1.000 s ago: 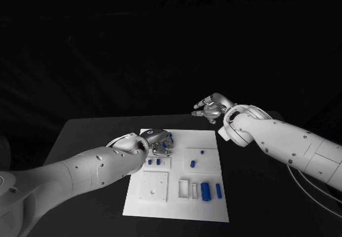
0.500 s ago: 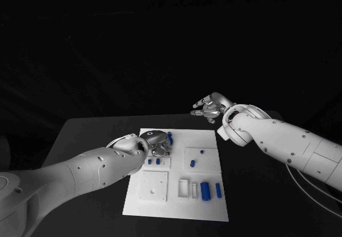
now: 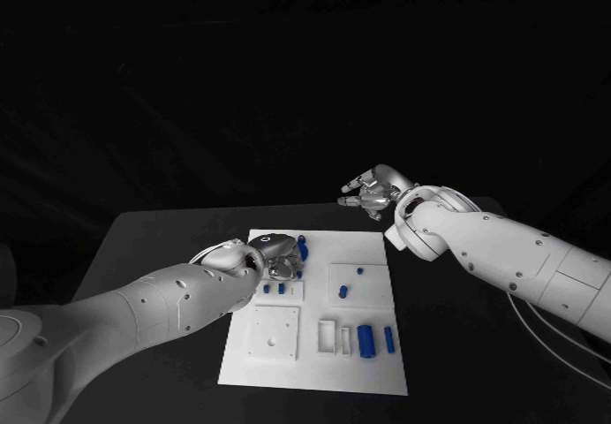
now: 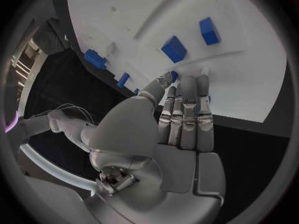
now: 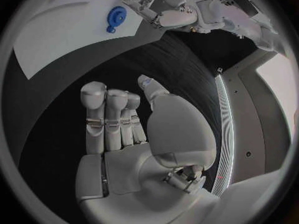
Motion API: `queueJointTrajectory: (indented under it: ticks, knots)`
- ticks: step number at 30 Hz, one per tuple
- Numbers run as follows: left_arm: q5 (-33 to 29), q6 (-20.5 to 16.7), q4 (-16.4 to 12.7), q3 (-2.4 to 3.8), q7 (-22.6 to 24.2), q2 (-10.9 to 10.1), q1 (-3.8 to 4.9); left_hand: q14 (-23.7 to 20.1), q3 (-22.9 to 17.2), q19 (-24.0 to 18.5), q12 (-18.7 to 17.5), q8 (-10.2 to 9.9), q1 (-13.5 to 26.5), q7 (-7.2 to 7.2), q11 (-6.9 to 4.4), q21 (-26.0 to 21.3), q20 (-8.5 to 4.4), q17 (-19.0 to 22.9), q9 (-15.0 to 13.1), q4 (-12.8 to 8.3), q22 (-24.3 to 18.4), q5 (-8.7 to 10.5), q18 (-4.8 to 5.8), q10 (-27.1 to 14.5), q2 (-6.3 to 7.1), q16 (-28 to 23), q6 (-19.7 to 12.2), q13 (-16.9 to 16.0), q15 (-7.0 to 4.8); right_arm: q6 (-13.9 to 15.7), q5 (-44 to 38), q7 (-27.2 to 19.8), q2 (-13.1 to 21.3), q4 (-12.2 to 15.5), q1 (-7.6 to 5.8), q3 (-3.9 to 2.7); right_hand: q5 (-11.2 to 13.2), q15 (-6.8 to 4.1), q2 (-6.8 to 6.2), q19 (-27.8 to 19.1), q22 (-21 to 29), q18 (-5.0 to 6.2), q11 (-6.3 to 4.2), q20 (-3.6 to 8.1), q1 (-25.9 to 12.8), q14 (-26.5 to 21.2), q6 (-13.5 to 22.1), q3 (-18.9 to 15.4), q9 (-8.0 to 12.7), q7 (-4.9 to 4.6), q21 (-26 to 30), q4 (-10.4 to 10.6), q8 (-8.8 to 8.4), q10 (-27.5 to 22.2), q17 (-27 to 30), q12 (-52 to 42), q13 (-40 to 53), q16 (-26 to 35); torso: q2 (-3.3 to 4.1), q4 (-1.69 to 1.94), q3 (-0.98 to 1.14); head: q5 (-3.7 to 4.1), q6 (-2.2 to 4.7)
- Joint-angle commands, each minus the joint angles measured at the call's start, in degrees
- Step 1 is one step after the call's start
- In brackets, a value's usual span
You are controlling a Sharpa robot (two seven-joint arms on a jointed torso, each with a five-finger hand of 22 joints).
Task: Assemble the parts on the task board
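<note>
A black table [image 3: 153, 238] carries the white task board [image 3: 319, 353], which lies lengthwise in the head view, between the robot's 2 white arms. The left arm [image 3: 140, 309] reaches in over the board's far left corner, where the left hand [image 3: 282, 256] is lowered onto the plate. In the left wrist view its fingers [image 4: 187, 114] lie straight and close together, tips at the board's surface beside a small blue part [image 4: 173, 76]; whether they pinch that part cannot be told. The right arm [image 3: 496, 256] stretches past the board's far right corner, and the right hand [image 3: 372, 193] hangs above the bare table, well apart from the board. In the right wrist view its fingers [image 5: 106, 114] stand straight side by side with nothing in them, thumb set apart. On the board, a large blue cylinder part [image 3: 365, 341] lies at the near right, a thinner blue part [image 3: 388, 339] just beside it, and small blue parts [image 3: 343, 289] rest on the raised panel mid-board. No writing or label can be read on anything.
</note>
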State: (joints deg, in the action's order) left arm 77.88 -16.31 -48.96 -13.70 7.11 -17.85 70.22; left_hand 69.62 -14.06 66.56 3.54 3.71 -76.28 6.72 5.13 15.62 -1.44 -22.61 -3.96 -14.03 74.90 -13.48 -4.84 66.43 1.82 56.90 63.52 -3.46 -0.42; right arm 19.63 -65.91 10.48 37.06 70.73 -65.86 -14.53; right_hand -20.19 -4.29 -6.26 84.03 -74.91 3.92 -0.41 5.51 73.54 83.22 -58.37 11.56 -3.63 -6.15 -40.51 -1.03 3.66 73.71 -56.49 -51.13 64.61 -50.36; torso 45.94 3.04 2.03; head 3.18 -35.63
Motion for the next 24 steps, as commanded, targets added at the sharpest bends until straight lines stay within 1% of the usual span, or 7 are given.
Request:
queueJointTrajectory:
  ticks: [1, 6, 9, 15, 20, 24]
  knots:
    - [0.3, 0.9, 0.3, 0.05, 0.2, 0.3, -0.08, 0.2, -0.4, 0.3, -0.2, -0.1, 0.2, -0.08, 0.01, 0.5, -0.06, 0.1, 0.0, 0.1, 1.3, -0.22, -0.84, -0.3, 0.32, 0.4, -0.2, 0.1, 0.06, 0.2, -0.1, -0.7, -0.1, 0.0, 0.03, -0.01, -0.1, -0.04, -0.04, 1.5, -5.3, 0.57, 0.06, -0.15, -0.6, -0.2, -0.3, 0.2, 0.0, -0.22, 0.1, 0.1, -0.12, -0.3, 0.0, 0.2, 0.0, 0.2, 0.01, 0.02, -0.01, 0.09, -0.1]
    - [0.3, 1.4, 1.0, 0.05, 0.3, 0.6, -0.31, 0.2, -0.4, 0.2, -0.2, -0.1, 0.3, -0.09, 0.0, 0.5, -0.04, 0.2, 0.0, 0.2, 1.3, -0.15, -0.83, -0.3, 0.37, 0.5, -0.2, 0.1, 0.08, 0.2, -0.1, -0.7, -0.2, 0.0, 0.03, -0.01, -0.1, -0.04, -0.04, 1.5, -5.3, 0.57, 0.06, -0.15, -0.6, -0.2, -0.3, 0.2, 0.0, -0.22, 0.1, 0.1, -0.12, -0.3, 0.0, 0.2, 0.0, 0.2, -0.03, 0.09, -0.01, 0.13, -0.25]
    - [0.4, 1.4, 1.3, 0.05, 0.4, 0.7, -0.53, 0.2, -0.4, 0.2, -0.2, -0.1, 0.3, -0.14, -0.01, 0.6, -0.04, 0.2, 0.1, 0.3, 1.2, -0.04, -0.81, -0.3, 0.48, 0.8, -0.3, 0.1, 0.07, 0.2, -0.1, -0.7, -0.2, 0.1, 0.03, -0.01, -0.1, -0.04, -0.04, 1.5, -5.3, 0.57, 0.06, -0.15, -0.6, -0.2, -0.3, 0.2, 0.0, -0.22, 0.1, 0.1, -0.12, -0.3, 0.0, 0.2, 0.0, 0.2, 0.02, 0.06, -0.04, 0.17, -0.27]
    - [0.3, 1.2, 1.8, 0.06, 0.6, 1.0, -0.92, 0.2, -0.6, 0.3, -0.2, -0.1, 0.3, -0.3, -0.05, 0.7, -0.05, 0.3, 0.1, 0.5, 1.2, 0.02, -0.82, -0.2, 0.61, 1.1, -1.2, 0.1, 0.05, 0.2, -0.1, -0.7, -0.3, 0.0, 0.03, -0.01, -0.1, -0.04, -0.04, 1.5, -5.3, 0.57, 0.06, -0.15, -0.6, -0.2, -0.3, 0.2, 0.0, -0.22, 0.1, 0.1, -0.12, -0.3, 0.0, 0.2, 0.0, 0.2, -0.03, 0.01, -0.08, 0.23, -0.15]
    - [0.1, 1.1, 2.0, 0.06, 0.6, 1.3, -1.03, 0.2, -0.7, 0.3, -0.2, -0.1, 0.4, -0.29, -0.03, 0.7, -0.03, 0.4, 0.2, 0.6, 1.2, 0.13, -0.83, -0.4, 0.7, 1.2, -2.0, 0.1, 0.07, 0.2, -0.1, -0.7, -0.4, 0.0, 0.03, -0.01, -0.1, -0.04, -0.04, 1.5, -5.3, 0.57, 0.06, -0.15, -0.6, -0.2, -0.3, 0.2, 0.0, -0.22, 0.1, 0.1, -0.12, -0.3, 0.0, 0.2, 0.0, 0.2, -0.03, 0.04, -0.01, 0.26, -0.13]
    - [0.0, 1.0, 2.1, 0.07, 0.7, 1.5, -1.07, 0.4, -0.7, 0.4, -0.2, -0.1, 0.4, -0.25, -0.05, 0.7, -0.03, 0.4, 0.2, 0.8, 1.2, 0.15, -0.85, -0.3, 0.72, 1.4, -2.2, 0.1, 0.05, 0.2, -0.1, -0.7, -0.4, 0.0, 0.03, -0.01, -0.1, -0.04, -0.04, 1.5, -5.3, 0.57, 0.06, -0.15, -0.6, -0.2, -0.3, 0.2, 0.0, -0.22, 0.1, 0.1, -0.12, -0.3, 0.0, 0.2, 0.0, 0.2, -0.04, 0.06, -0.03, 0.32, -0.12]
